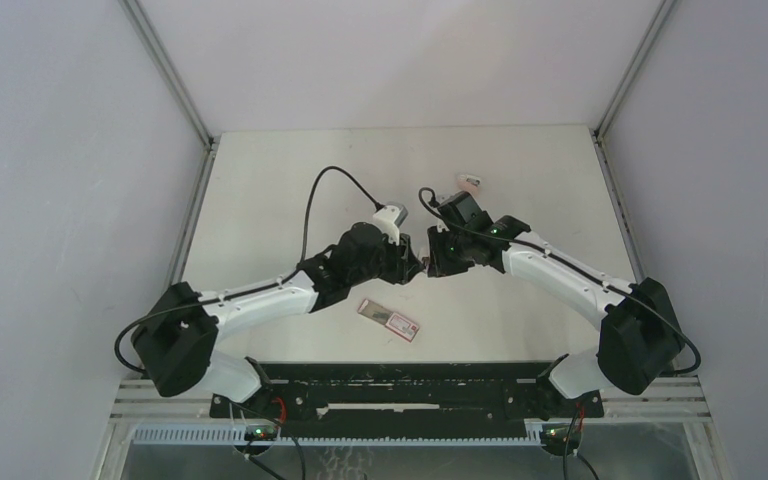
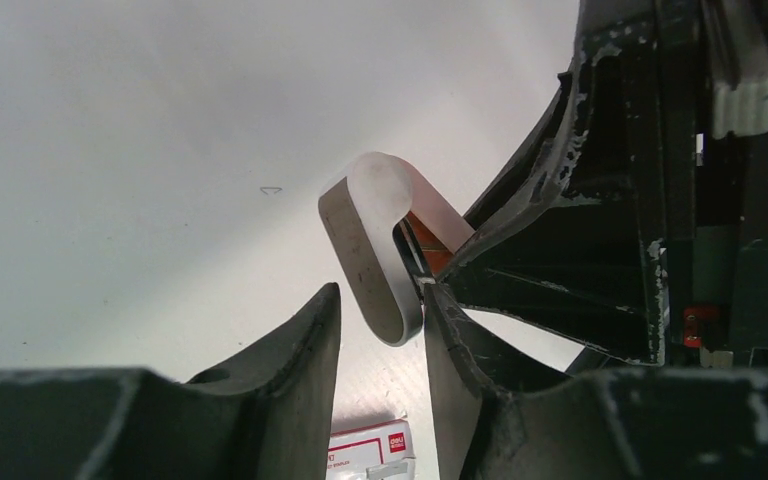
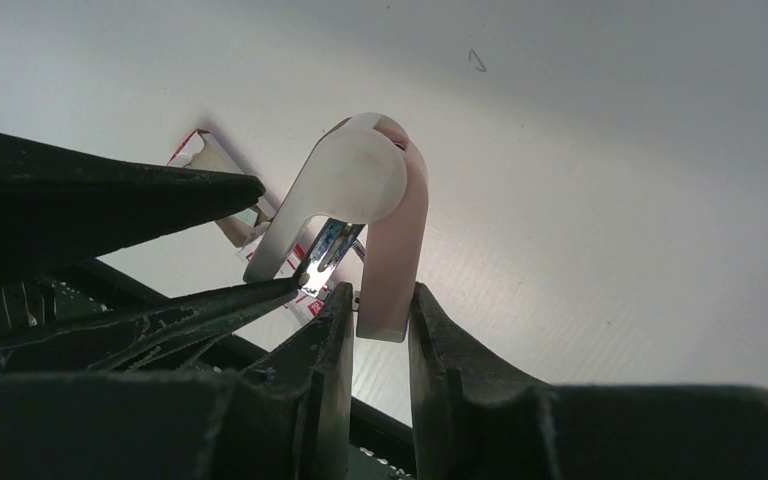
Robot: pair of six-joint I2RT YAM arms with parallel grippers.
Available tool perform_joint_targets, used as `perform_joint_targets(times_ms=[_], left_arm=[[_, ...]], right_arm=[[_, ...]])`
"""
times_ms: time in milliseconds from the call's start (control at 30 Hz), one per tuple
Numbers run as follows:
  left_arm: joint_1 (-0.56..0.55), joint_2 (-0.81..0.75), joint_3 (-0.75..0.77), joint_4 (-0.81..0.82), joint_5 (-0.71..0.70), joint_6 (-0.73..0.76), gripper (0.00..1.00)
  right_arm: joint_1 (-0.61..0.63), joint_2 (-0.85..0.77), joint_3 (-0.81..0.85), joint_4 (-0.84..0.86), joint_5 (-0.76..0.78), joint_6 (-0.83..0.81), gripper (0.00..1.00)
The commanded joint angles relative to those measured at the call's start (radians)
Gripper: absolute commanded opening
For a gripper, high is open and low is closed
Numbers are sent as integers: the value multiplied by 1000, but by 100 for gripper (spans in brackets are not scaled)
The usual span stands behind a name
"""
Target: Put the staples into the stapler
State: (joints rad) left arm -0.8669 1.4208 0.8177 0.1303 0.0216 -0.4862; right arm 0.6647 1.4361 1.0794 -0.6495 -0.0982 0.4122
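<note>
The stapler [image 3: 365, 185] hangs above the table, swung open into a U. My right gripper [image 3: 380, 295] is shut on its pinkish arm [image 3: 392, 270]. My left gripper [image 2: 382, 300] stands round the end of the other, grey-white arm [image 2: 365, 260]. That arm lies against the right finger, with a gap to the left finger [image 2: 310, 340]. The staples, in a red and white box [image 1: 388, 320], lie flat on the table below both grippers. The box [image 2: 370, 450] shows again low in the left wrist view. From above, the two grippers meet mid-table [image 1: 422, 262] and hide the stapler.
A small pink block [image 1: 471, 181] lies at the back, right of centre. White walls with metal corner posts close off the table on three sides. A black rail [image 1: 400, 385] runs along the near edge between the arm bases.
</note>
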Motion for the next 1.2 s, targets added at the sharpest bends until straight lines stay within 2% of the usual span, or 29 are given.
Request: perform_joint_targets(times_ms=[0, 233, 733, 1167], left_arm=[[-18, 20, 68, -26, -23, 18, 40], [-39, 60, 110, -73, -47, 26, 39], [-58, 125, 154, -130, -68, -2, 1], [-58, 117, 97, -140, -72, 15, 0]], right_arm=[[7, -19, 7, 27, 13, 14, 6], [7, -20, 7, 19, 22, 10, 6], [10, 20, 6, 7, 100, 2, 6], [-4, 102, 4, 17, 141, -49, 8]])
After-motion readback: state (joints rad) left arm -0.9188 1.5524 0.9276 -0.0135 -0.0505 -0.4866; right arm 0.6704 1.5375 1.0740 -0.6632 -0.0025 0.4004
